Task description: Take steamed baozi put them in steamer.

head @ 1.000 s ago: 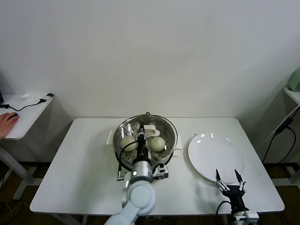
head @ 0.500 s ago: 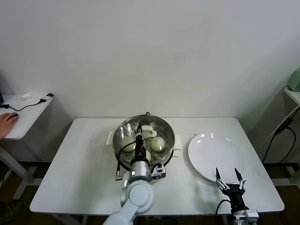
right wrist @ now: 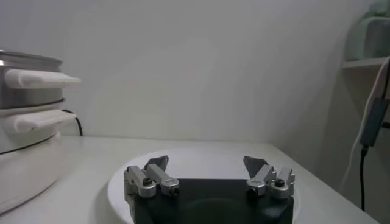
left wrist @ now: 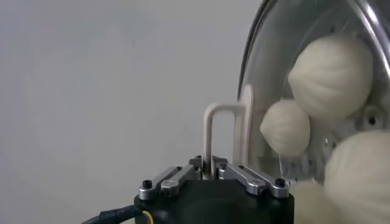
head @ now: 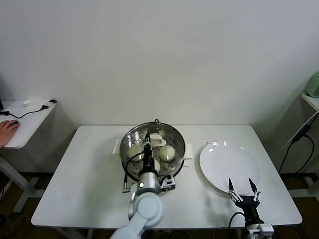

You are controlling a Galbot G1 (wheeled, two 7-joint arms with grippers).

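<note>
Left gripper (head: 148, 148) over steamer (head: 130, 137), grip unclear; wrist shows baozi (left wrist: 329, 74); right gripper (head: 242, 187) wide open, empty

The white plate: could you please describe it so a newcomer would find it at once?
On the white table, look to the right of the shiny steamer at its centre. The plate lies flat there, bare, unlike the steamer, which holds the baozi.
</note>
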